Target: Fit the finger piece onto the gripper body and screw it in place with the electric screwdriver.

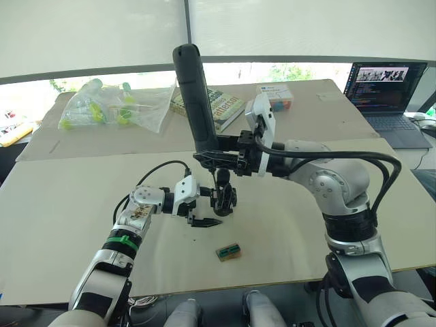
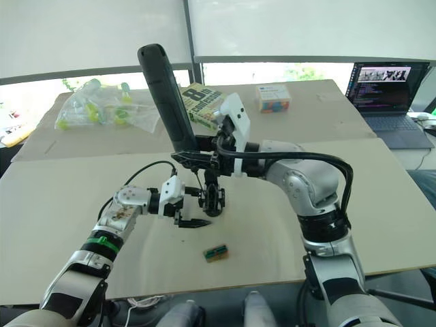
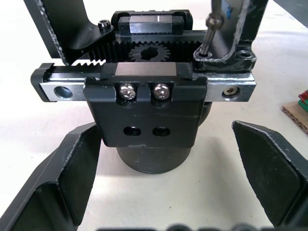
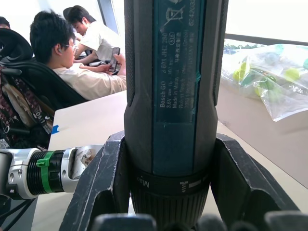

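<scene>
Thick black cylindrical electric screwdriver (image 1: 196, 95) is clamped in right end effector (image 1: 225, 161), bit seated on small black blocky gripper body (image 1: 223, 199). Left end effector (image 3: 159, 192) is spread beside the body, unsteadied. Cam-out is likely if the bit tilts.

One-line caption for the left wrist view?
Screwdriver bit seated in a hole on the gripper body, which stands on the table between the open left tool's fingers.

You have bare surface (image 1: 82, 225) toward its left edge; small tan-and-green block (image 1: 229, 252) sits near the front edge, bag (image 1: 116, 103) and book (image 1: 221, 105) crowd the far edge.
</scene>
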`<state>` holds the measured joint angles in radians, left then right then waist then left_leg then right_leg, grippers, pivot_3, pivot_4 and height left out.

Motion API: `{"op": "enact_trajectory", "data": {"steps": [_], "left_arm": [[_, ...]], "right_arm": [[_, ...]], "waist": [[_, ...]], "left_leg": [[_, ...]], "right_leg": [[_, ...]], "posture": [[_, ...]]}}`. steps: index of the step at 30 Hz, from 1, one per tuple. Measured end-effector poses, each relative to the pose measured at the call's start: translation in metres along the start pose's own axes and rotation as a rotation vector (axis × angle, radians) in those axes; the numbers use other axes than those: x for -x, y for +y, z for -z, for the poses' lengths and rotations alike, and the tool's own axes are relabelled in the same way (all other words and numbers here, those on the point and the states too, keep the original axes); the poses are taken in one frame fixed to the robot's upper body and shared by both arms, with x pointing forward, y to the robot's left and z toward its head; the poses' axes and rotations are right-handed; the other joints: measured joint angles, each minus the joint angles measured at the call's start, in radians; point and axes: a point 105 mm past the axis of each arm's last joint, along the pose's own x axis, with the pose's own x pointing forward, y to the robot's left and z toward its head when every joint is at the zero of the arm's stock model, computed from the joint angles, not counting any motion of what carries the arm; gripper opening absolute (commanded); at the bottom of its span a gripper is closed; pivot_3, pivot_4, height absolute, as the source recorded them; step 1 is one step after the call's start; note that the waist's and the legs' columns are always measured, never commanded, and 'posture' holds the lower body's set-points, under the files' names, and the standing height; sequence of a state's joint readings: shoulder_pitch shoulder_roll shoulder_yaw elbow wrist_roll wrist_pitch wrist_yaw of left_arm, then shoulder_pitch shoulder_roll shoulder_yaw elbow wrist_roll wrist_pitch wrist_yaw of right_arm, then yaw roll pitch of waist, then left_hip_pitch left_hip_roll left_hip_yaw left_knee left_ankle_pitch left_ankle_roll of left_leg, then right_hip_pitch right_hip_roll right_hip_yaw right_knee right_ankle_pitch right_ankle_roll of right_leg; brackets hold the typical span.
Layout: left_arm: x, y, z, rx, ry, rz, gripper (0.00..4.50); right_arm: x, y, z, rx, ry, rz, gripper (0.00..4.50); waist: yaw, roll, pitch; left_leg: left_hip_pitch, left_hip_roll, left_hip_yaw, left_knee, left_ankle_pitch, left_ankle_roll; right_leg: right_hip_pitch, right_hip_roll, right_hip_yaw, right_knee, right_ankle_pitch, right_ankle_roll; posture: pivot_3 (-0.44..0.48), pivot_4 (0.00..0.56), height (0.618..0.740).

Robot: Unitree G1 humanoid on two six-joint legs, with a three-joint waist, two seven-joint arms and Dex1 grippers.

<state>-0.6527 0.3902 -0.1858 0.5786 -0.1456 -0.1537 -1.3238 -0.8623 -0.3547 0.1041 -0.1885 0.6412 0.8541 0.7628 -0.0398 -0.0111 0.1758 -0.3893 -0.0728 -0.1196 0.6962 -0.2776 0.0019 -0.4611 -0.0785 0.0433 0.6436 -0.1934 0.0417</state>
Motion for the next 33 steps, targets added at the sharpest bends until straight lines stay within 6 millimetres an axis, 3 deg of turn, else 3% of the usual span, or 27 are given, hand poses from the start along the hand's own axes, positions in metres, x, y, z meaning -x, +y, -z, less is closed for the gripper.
{"op": "enact_trajectory", "data": {"steps": [20,33], "left_arm": [[0.000,0.001,0.000,0.000,0.000,-0.006,4.50],[-0.011,0.005,0.002,0.018,0.001,-0.039,4.50]], "right_arm": [[0.002,-0.002,0.004,0.017,0.013,0.006,1.91],[0.003,0.007,0.002,0.063,-0.037,-0.005,1.91]], "waist": [[0.000,0.000,0.000],[0.002,0.000,0.000]], "left_leg": [[0.000,0.000,0.000,0.000,0.000,0.000],[0.000,0.000,0.000,0.000,0.000,0.000]], "right_leg": [[0.000,0.000,0.000,0.000,0.000,0.000],[0.000,0.000,0.000,0.000,0.000,0.000]], "posture": [[0.000,0.150,0.740],[0.000,0.150,0.740]]}}
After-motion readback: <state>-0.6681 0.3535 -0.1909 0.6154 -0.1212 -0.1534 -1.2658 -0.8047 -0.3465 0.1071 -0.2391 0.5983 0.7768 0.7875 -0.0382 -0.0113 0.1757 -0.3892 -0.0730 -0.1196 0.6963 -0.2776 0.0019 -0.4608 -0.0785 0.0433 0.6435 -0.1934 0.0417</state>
